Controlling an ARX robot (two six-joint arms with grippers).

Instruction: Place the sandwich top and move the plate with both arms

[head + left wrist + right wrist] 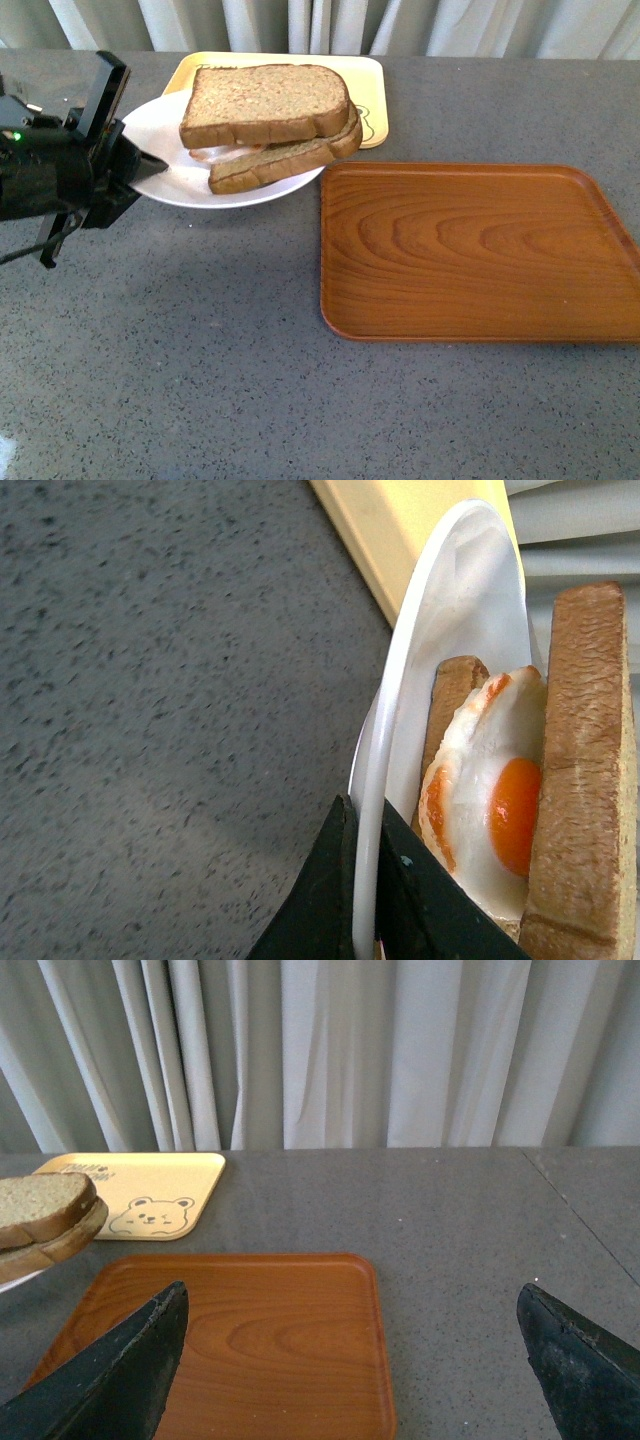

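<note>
Half done, at a guess. Counting the first step as finished: can see the sandwich top lying flat over the fried egg and the lower slice, skewed a little against that slice, all on the plate. Nothing more needed there beyond, maybe, squaring up.

Placing the plate at the far left of the counter, its far edge overlapping the near edge of the yellow bear-print tray, its right rim just beside the far left corner of the wooden tray. Cannot tell whether resting or raised a touch.

Reading the second step as begun, but on one side only. Find the left tool pinching the plate's left rim, one finger above and one below; plain from the left wrist view, with two dark tips closed on the thin white edge. Find the right tool spread wide, gripping nothing, looking down on the wooden tray, well apart from the plate and absent from the front view.

Left to do, judging so: carry the plate on with the left tool alone. Presumably onto the yellow bear-print tray, bare and nearest, though not stated in the task. Worth minding the loose stack during any tilt.
</note>
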